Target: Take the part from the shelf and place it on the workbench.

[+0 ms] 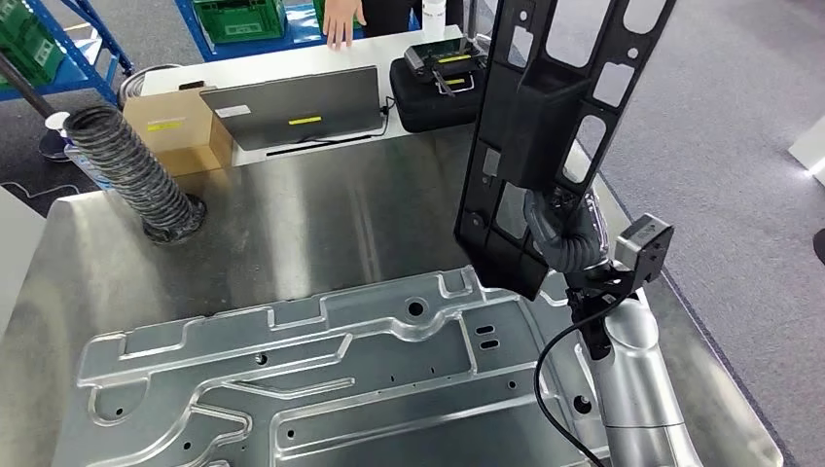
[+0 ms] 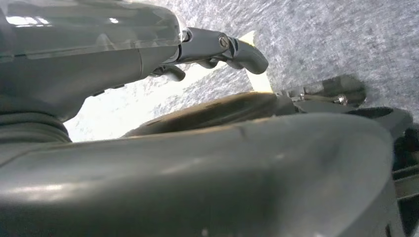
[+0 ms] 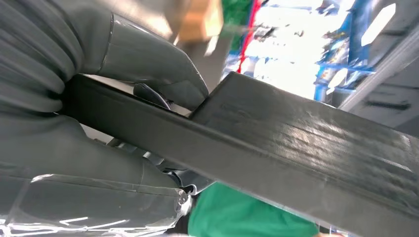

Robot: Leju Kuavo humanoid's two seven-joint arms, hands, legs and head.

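The part (image 1: 545, 126) — a long black plastic panel with cut-out windows and ribbed edges — is off the shelf and stands nearly upright in the air above the far right area of the workbench (image 1: 292, 224), its lower end hanging just above the metal surface and not resting on it, as far as the head view shows. The right hand (image 1: 559, 233) grasps it low down, the thumb and fingers wrapped around its edge; the right wrist view shows the same clamp from close in, the grey thumb pressed on one face of the dark bar. So the fetching half looks done, and what is left is the placing: lowering the panel, tilting it flat and letting go. Under it lies a large silver stamped plate (image 1: 321, 379) that covers much of the near bench, so I judge the free spot for setting down is limited — either on that plate or on the bare steel beyond it. The left hand (image 2: 217, 49) hangs over grey floor with nothing in it, its fingers curled in. Farther back sit an open laptop (image 1: 297, 107), a cardboard box (image 1: 175, 131), a black case (image 1: 433, 83) and a ribbed hose (image 1: 126, 165), and a person's hand (image 1: 342, 24) rests at the far table edge.
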